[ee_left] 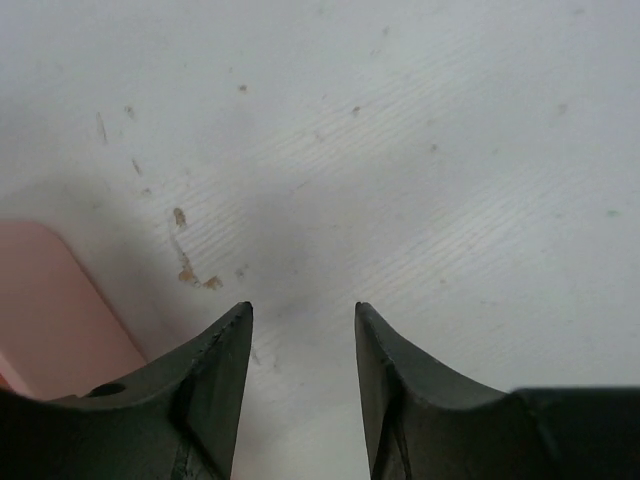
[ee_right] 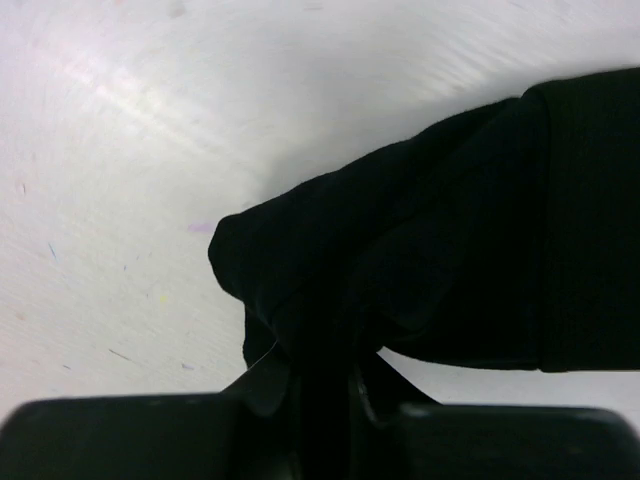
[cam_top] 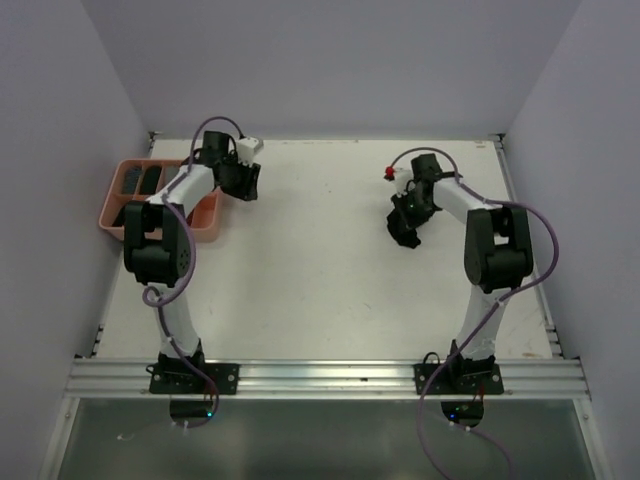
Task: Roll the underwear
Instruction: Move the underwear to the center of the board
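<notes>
The black underwear [cam_top: 403,232] is a bunched dark cloth at the table's right middle. My right gripper [cam_top: 412,208] is shut on it; in the right wrist view the gripper [ee_right: 322,368] pinches a fold of the black cloth [ee_right: 440,260], which hangs rumpled over the white table. My left gripper [cam_top: 243,184] is open and empty, low over bare table just right of the salmon-pink tray; the left wrist view shows its fingers [ee_left: 225,350] spread apart with only table between them. The grey-and-white striped underwear is not in view.
The salmon-pink compartment tray [cam_top: 113,222] sits at the table's left edge with dark items in its far compartments [cam_top: 140,180]; its corner shows in the left wrist view [ee_left: 50,310]. Grey walls enclose the white table [cam_top: 320,270] on three sides.
</notes>
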You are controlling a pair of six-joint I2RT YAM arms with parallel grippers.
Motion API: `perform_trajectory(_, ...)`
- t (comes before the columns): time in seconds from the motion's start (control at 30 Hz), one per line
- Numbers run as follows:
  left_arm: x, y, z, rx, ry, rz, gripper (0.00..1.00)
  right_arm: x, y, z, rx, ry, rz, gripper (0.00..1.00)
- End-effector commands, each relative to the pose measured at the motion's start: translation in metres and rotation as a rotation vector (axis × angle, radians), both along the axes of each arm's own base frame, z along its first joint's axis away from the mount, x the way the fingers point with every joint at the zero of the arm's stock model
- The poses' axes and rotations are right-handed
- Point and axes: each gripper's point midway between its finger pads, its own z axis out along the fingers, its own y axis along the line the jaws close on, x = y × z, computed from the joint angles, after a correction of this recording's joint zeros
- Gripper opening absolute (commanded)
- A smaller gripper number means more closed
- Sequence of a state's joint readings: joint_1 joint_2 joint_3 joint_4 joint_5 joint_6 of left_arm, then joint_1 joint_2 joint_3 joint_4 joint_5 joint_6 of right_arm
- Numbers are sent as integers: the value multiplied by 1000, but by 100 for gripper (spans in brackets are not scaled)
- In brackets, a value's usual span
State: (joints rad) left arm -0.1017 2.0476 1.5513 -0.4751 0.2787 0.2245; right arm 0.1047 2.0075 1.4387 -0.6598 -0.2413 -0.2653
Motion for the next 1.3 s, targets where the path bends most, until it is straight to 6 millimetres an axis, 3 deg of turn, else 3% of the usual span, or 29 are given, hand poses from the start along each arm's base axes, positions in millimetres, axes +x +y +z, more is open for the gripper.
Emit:
perform_trajectory(0.0,6,-47,101,-239,-208,-140,49,-1,33,48,-202,-271,304,1)
perform_trajectory(0.03,-1,-53,106,-269,-195,-169,49,-4,36,56,-260,-316,357,0)
perform_trajectory(0.07,-5,-57,111,-296,-192,-189,50,-20,41,51,-360,-331,490,0)
perform_trajectory(0.1,-11,-64,120,-331,-194,-225,51,-23,48,74,-395,-420,554,0)
perform_trajectory(0.13,-16,-68,122,-344,-186,-247,52,-32,53,77,-432,-446,638,0)
perform_trajectory(0.17,-20,-71,124,-354,-184,-268,53,-55,60,65,-501,-451,806,0)
perform_trajectory(0.2,-25,-75,127,-363,-182,-302,55,-70,63,72,-518,-472,887,1)
perform_trajectory(0.23,-32,-79,124,-348,-166,-331,57,-95,67,58,-536,-443,995,9)
perform_trajectory(0.27,-35,-81,120,-343,-153,-349,59,-107,66,56,-553,-435,1079,52)
perform_trajectory(0.3,-39,-84,114,-348,-129,-370,59,-118,66,54,-540,-427,1105,66)
perform_trajectory(0.37,-50,-88,100,-353,-69,-395,60,-138,69,64,-432,-417,1071,80)
perform_trajectory(0.4,-52,-89,96,-354,-52,-394,60,-147,78,69,-342,-414,1065,81)
perform_trajectory(0.43,-59,-93,88,-355,-27,-411,60,-144,85,87,-286,-439,1032,81)
perform_trajectory(0.5,-74,-103,77,-365,17,-445,60,-149,81,96,-172,-376,925,80)
perform_trajectory(0.53,-92,-115,64,-360,68,-485,59,-141,85,112,-85,-385,874,78)
perform_trajectory(0.63,-127,-141,41,-349,140,-575,57,-139,88,111,46,-250,772,62)
perform_trajectory(0.67,-142,-144,28,-352,182,-591,56,-141,82,97,65,-153,733,53)
perform_trajectory(0.73,-169,-160,18,-358,233,-675,55,-140,83,91,114,-80,697,49)
perform_trajectory(0.83,-207,-177,17,-439,310,-774,54,-157,95,88,255,45,696,49)
perform_trajectory(0.97,-225,-182,3,-414,338,-772,54,-168,106,84,349,154,676,53)
perform_trajectory(1.1,-243,-193,1,-425,366,-824,53,-172,112,77,399,219,655,50)
perform_trajectory(1.2,-249,-200,-1,-430,365,-836,48,-168,113,73,397,209,637,43)
perform_trajectory(1.27,-248,-203,-1,-444,368,-822,44,-166,114,73,401,202,629,31)
